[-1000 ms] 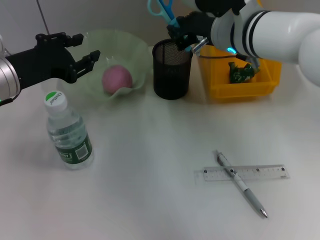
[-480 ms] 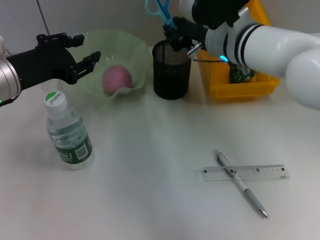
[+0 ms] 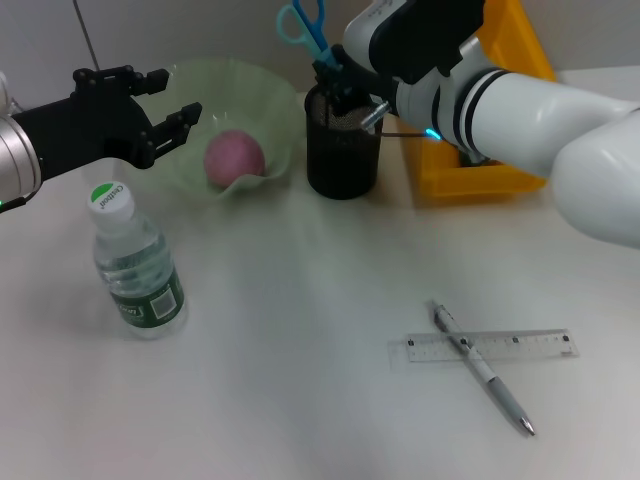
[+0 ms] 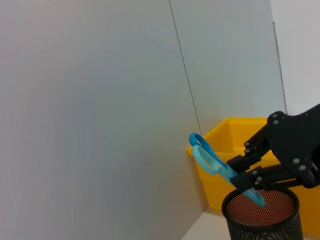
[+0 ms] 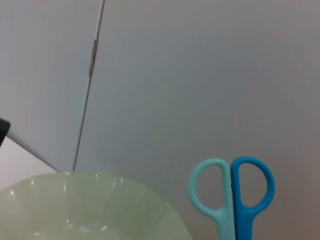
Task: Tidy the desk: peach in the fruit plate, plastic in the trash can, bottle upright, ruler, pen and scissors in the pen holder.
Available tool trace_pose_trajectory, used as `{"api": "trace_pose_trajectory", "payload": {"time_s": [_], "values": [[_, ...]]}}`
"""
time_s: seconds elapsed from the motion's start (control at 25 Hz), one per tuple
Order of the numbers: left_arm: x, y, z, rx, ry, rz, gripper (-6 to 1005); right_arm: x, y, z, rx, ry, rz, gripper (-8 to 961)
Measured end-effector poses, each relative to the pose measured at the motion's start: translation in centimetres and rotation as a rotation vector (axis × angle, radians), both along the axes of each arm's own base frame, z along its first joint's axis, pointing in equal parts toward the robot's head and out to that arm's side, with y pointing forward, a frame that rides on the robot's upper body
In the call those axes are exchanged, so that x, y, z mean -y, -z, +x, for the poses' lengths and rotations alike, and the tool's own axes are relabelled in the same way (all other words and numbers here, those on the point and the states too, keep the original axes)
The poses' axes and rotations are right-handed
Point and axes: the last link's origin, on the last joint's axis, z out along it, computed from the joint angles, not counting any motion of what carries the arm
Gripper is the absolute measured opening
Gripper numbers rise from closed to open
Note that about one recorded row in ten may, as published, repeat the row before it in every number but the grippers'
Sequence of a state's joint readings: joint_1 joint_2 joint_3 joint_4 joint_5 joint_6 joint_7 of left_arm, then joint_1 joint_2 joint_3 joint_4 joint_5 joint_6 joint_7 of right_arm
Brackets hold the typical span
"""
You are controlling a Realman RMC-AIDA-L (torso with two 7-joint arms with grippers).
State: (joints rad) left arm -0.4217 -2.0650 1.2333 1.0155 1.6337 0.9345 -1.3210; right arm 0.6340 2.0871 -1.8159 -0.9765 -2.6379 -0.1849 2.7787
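My right gripper (image 3: 345, 78) is shut on the blue scissors (image 3: 303, 24), holding them handles up over the black mesh pen holder (image 3: 343, 155). In the left wrist view the scissors (image 4: 214, 164) have their blade tips at the pen holder's (image 4: 262, 217) mouth. The pink peach (image 3: 234, 158) lies in the green fruit plate (image 3: 262, 95). The bottle (image 3: 135, 265) stands upright at the front left. A pen (image 3: 485, 372) lies across the clear ruler (image 3: 520, 345) at the front right. My left gripper (image 3: 170, 100) hovers open beside the plate. The plastic is hidden.
A yellow bin (image 3: 505, 60) stands behind my right arm, next to the pen holder. A grey wall runs close behind the plate and the holder. The scissors' handles (image 5: 232, 192) and the plate's rim (image 5: 90, 187) show in the right wrist view.
My right arm has lowered slightly, bringing the scissors down to the pen holder's mouth. The left arm has not moved.
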Motion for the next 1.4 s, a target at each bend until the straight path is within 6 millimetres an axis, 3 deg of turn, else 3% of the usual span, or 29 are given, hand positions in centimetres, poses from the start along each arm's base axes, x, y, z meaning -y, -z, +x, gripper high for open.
{"api": "trace_pose_trajectory", "payload": {"time_s": [0.48, 0.56, 0.72, 0.96, 1.08, 1.4], "values": [[0.0, 0.1, 0.1, -0.006, 0.008, 0.000, 500, -0.1, 0.3, 0.6, -0.010, 0.029, -0.013, 216], [0.0, 0.1, 0.1, -0.006, 0.009, 0.000, 499, -0.2, 0.3, 0.5, -0.011, 0.026, -0.012, 415], [0.0, 0.1, 0.1, -0.006, 0.007, 0.003, 499, -0.1, 0.2, -0.1, -0.018, 0.015, -0.012, 461], [0.0, 0.0, -0.1, -0.006, 0.001, 0.005, 499, 1.1, -0.6, -2.5, 0.008, -0.003, -0.087, 495], [0.0, 0.0, -0.1, -0.006, 0.001, 0.005, 499, 2.6, -1.6, -4.6, 0.062, -0.012, -0.182, 496], [0.0, -0.1, -0.3, -0.004, -0.004, 0.012, 499, 5.4, -3.1, -6.8, 0.181, -0.002, -0.356, 496]]}}
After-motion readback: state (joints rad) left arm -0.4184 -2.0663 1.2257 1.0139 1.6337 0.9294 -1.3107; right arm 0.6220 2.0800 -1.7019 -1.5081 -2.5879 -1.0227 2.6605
